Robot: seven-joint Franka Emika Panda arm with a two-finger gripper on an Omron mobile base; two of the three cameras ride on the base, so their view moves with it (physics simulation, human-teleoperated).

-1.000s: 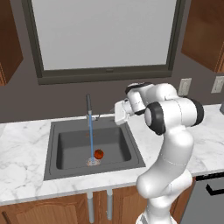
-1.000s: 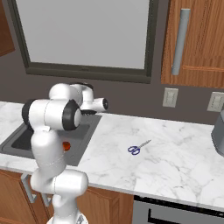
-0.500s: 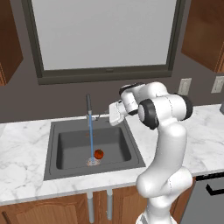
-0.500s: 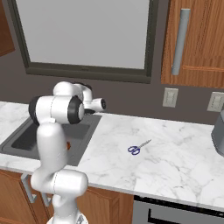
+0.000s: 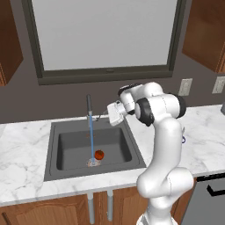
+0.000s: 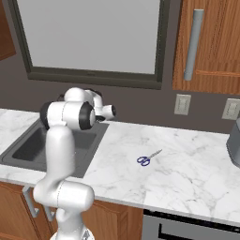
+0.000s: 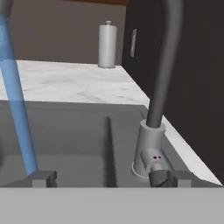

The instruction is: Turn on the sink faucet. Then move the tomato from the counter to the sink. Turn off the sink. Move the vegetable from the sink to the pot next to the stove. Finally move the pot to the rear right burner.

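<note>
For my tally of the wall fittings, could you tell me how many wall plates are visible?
3: one plate on the wall beside the window, another further right near the frame's edge, and a third on the wall beyond the sink. Others may lie out of view.

Sink [image 5: 66, 151] is matt dark grey, metal-looking and smooth; faucet [image 7: 164, 65] is the same dull grey with a lighter satin metal base, and the water [image 7: 19, 113] is a translucent blue stream. Table [image 6: 187, 164] is polished white marble with grey veining, cabinets [image 6: 215, 47] are reddish-brown wood with a brushed-metal handle [image 6: 193, 44]. Tomato [image 5: 99, 154] is smooth red-orange, arm [image 5: 165, 145] is glossy white plastic with dark joints, fingers [image 7: 164, 177] are matt dark grey.
</note>
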